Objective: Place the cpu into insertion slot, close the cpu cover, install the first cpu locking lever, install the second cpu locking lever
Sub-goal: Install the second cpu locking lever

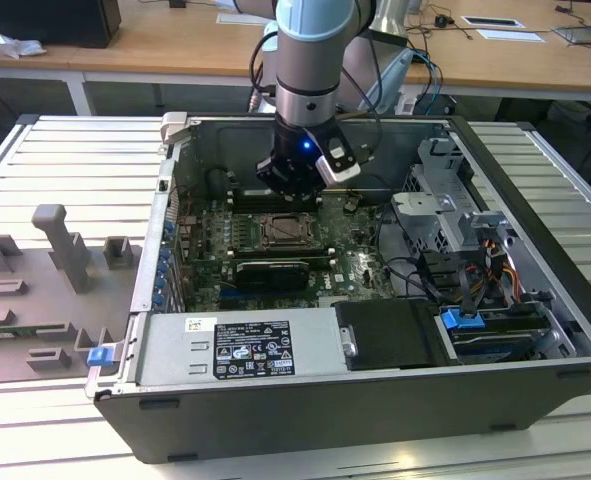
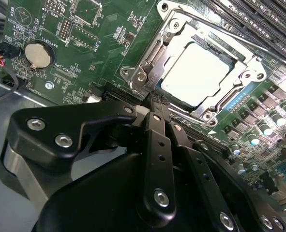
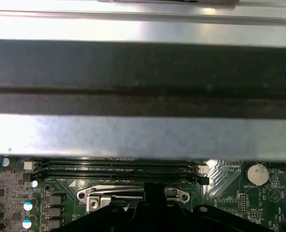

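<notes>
A black label [image 1: 252, 348] with white print and small symbols stands on the grey power supply box [image 1: 175, 355]; its words are too small to read. White lettering stands on the green motherboard [image 2: 99, 43] around the coin battery [image 2: 38, 54], but it cannot be read surely.

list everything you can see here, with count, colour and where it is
computer case: 1, grey, open on the slatted table
circuit board: 1, green, on the case floor
cpu: 1, pale silver, seated in its socket on the board
cpu cover: 1, grey metal frame, down around the cpu
coin battery: 1, silver, on the board apart from the socket
power supply: 1, grey, near wall of the case
holder block: 1, grey, on the table at the exterior view's left
arm: 1, grey and blue, reaching into the case
hand: 1, black, at the socket's edge
</notes>
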Controlling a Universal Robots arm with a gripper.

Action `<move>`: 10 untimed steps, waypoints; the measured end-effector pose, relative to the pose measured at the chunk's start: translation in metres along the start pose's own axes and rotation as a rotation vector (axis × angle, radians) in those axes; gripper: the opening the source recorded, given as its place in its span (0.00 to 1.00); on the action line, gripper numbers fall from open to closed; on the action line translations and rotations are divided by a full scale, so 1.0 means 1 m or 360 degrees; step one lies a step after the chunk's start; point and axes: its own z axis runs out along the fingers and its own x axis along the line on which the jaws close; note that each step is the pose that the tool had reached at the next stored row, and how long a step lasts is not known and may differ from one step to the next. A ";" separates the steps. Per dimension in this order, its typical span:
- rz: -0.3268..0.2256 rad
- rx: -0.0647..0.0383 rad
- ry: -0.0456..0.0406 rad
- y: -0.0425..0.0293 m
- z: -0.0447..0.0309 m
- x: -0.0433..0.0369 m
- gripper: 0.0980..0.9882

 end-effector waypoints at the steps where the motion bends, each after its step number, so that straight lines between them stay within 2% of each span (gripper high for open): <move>1: 0.0000 0.0000 0.0000 -0.0006 -0.0001 0.0000 0.01; 7: 0.0000 0.0000 0.0000 -0.0039 -0.0006 0.0001 0.01; 10: 0.0000 0.0000 0.0000 -0.0034 -0.0078 -0.0001 0.01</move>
